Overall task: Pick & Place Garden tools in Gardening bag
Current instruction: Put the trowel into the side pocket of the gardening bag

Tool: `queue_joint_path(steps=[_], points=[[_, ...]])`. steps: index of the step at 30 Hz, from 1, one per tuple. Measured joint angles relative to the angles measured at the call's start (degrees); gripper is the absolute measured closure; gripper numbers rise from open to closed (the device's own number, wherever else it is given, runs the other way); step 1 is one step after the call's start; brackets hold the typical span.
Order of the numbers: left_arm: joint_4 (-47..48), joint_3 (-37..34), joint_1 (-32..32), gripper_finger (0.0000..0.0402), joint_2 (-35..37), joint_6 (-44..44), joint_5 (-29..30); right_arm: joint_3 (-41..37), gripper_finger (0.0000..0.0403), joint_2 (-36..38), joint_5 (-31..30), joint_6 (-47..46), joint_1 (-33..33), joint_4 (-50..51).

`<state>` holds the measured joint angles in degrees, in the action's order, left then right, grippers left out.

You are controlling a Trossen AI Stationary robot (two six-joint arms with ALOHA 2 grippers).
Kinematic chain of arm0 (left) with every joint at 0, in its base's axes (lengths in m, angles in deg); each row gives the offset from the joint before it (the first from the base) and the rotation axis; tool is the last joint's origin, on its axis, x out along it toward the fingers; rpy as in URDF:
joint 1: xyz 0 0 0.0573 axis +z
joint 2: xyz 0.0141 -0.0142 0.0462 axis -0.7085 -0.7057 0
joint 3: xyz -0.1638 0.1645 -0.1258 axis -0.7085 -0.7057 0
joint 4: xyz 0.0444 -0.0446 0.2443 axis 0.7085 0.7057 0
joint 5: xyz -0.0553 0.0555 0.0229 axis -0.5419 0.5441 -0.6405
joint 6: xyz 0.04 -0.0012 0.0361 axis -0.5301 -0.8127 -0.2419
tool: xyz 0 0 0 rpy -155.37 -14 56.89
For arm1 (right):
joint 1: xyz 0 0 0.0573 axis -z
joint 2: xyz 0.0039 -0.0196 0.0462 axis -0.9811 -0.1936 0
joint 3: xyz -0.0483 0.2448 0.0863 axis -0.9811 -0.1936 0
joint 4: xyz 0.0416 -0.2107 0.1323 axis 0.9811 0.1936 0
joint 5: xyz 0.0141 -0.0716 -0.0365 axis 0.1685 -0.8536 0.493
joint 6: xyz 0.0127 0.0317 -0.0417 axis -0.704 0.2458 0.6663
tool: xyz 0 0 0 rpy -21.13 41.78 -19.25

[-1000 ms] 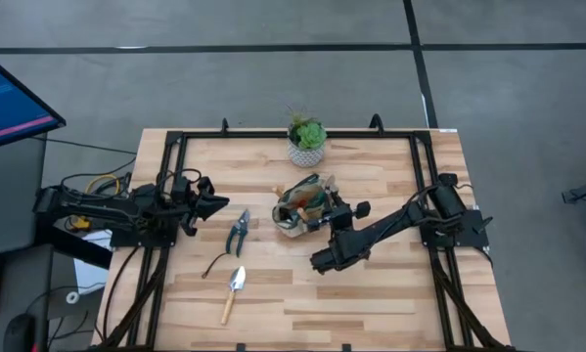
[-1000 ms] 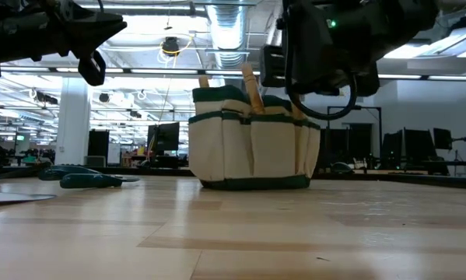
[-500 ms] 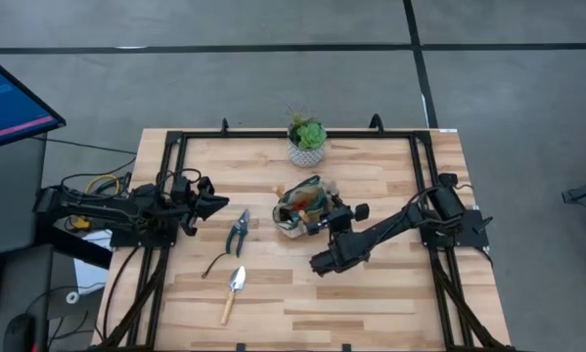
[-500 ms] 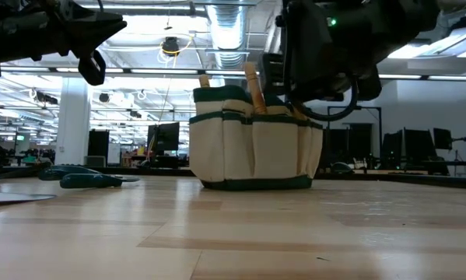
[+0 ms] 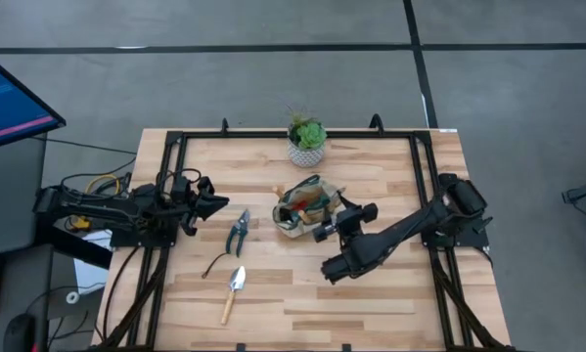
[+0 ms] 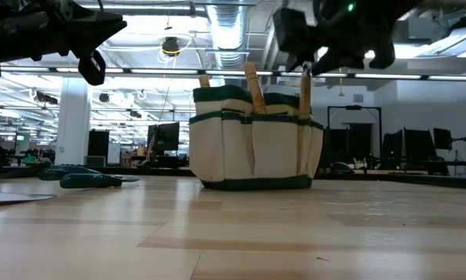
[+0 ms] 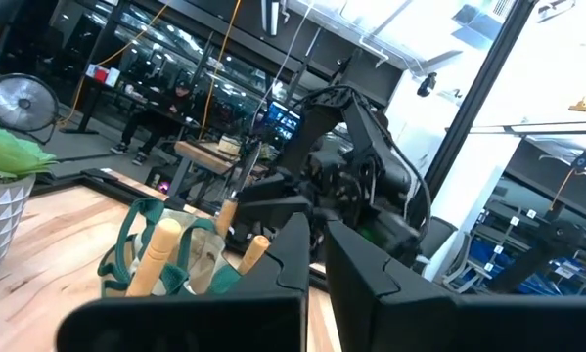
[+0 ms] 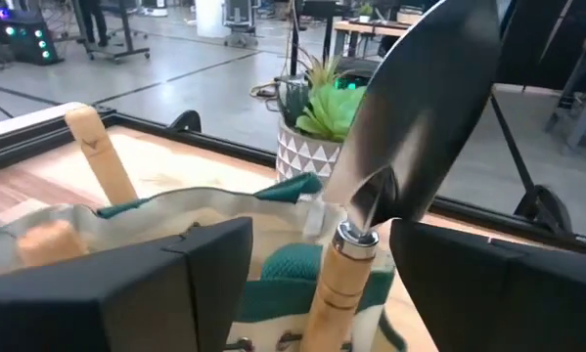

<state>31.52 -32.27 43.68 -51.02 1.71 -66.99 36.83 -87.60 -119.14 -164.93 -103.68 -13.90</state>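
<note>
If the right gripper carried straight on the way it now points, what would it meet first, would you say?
Probably the silver-bladed trowel with a light wooden handle, standing between the open jaws of the right gripper, blade up, in the tan fabric bag with green trim. Depth is uncertain.

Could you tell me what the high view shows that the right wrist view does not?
Only the high view shows the tools left on the table: the pruning shears, the thin black curved tool and a trowel, plus the left gripper, shut, waiting at the table's left. Only the right wrist view shows a trowel's silver blade standing up between the right gripper's open fingers. Both show the gardening bag, wooden handles in it, and the potted plant.
</note>
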Motion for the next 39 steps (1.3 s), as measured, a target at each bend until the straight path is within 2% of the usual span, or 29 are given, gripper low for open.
queue_joint_path(steps=[6, 10, 17, 22, 28, 39], points=[[0.0, 0.0, -0.02, 0.0394, 0.0, 0.0, -0.02, 0.02, 0.0174, 5.94, 0.02, 10.23, 0.2, -0.08], [0.0, 0.0, -0.01, 0.0394, 0.0, 0.0, -0.01, 0.04, 0.0182, 6.24, 2.55, 15.56, 1.18, -1.77], [-0.05, 0.0, 0.0, 0.0394, -0.18, 0.0, 0.0, 0.0, 0.0198, 1.53, 3.29, 14.08, 1.77, -4.91], [-0.2, 0.0, 0.0, 0.0394, -0.65, 0.0, 0.0, 0.21, 0.0224, -0.72, 4.28, 11.7, 1.36, -7.35], [-0.51, 0.0, -0.02, 0.0394, -1.75, 0.01, -0.02, 0.02, 0.0252, -1.16, 5.23, 11.54, 0.74, -5.55], [-0.79, 0.0, 0.0, 0.0394, -1.95, 0.0, 0.0, 2.53, 0.0243, 2.48, 5.15, 12.02, -1.36, 1.1]])
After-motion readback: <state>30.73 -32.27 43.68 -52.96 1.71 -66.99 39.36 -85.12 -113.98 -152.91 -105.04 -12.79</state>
